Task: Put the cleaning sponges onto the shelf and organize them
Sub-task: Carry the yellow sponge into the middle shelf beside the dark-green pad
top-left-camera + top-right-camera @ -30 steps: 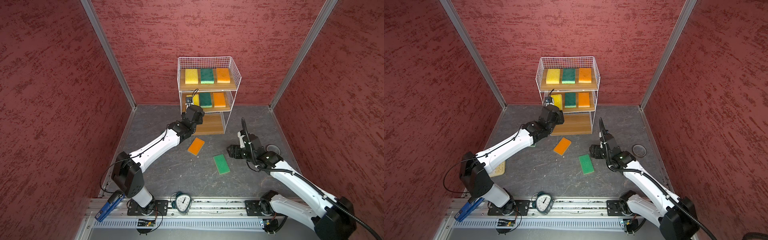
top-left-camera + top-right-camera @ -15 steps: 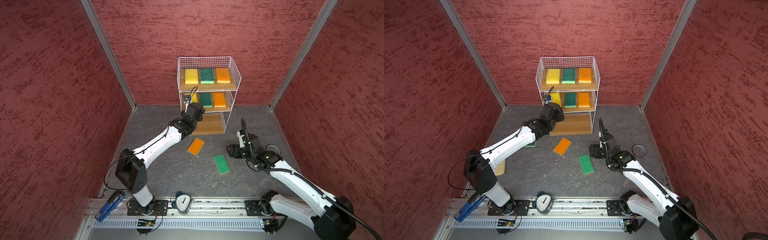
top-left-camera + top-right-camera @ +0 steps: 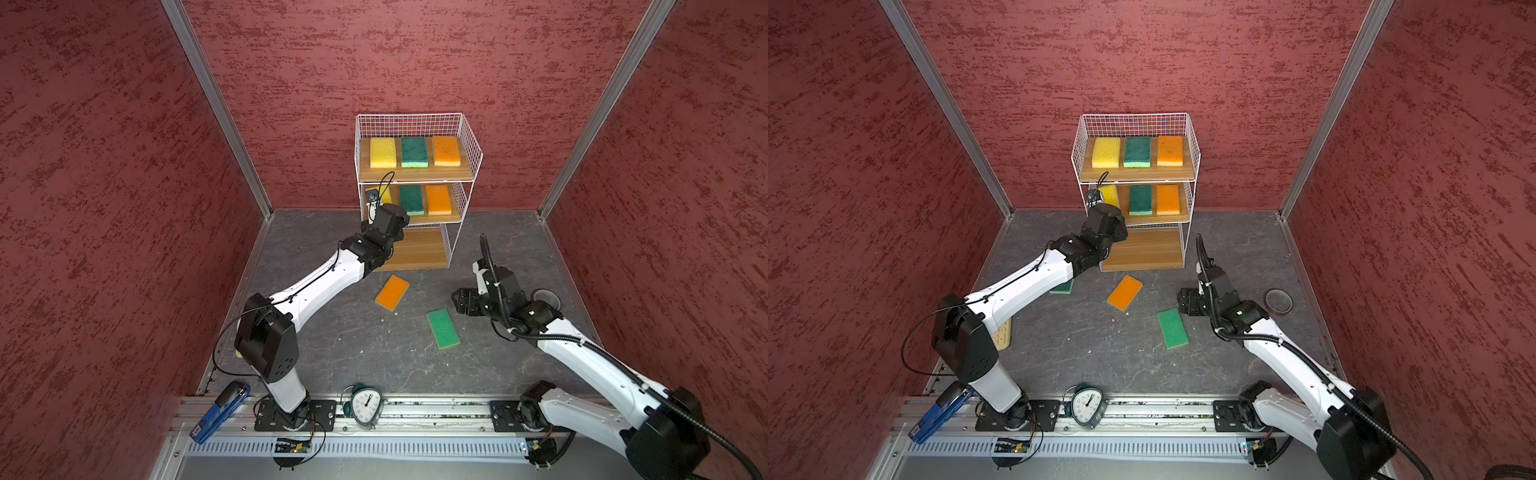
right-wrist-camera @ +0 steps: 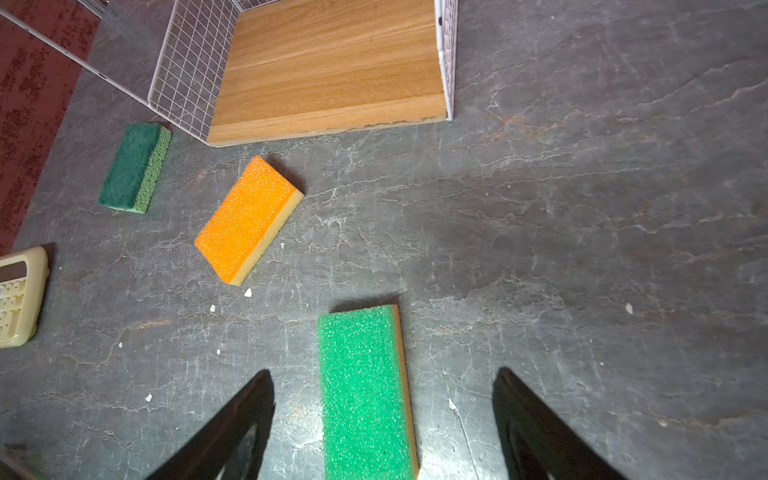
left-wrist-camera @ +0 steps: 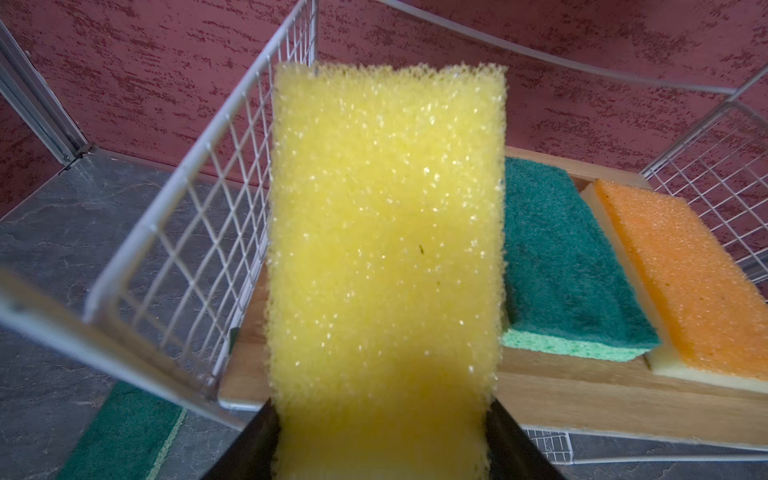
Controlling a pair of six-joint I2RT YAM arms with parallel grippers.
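The shelf (image 3: 415, 175) stands at the back wall. My left gripper (image 5: 382, 419) is shut on a yellow sponge (image 5: 386, 232) and holds it over the left end of the middle board, beside a dark green sponge (image 5: 569, 266) and an orange sponge (image 5: 685, 282). The top tier holds a yellow (image 3: 382, 152), a green (image 3: 414, 152) and an orange sponge (image 3: 446, 151). On the floor lie an orange sponge (image 4: 247, 218), a dark green one (image 4: 133, 166) and a bright green sponge (image 4: 365, 390). My right gripper (image 4: 384, 374) hangs open over that last one, apart from it.
The bottom board (image 4: 332, 66) is bare. A cream calculator (image 4: 18, 295) lies at the left by the wall. A tape ring (image 3: 1278, 300) sits right of my right arm. A clock (image 3: 365, 407) and a blue tool (image 3: 220, 411) rest on the front rail.
My left arm has reached further toward the shelf, carrying the yellow sponge deeper onto the middle tier. The right arm has not moved.
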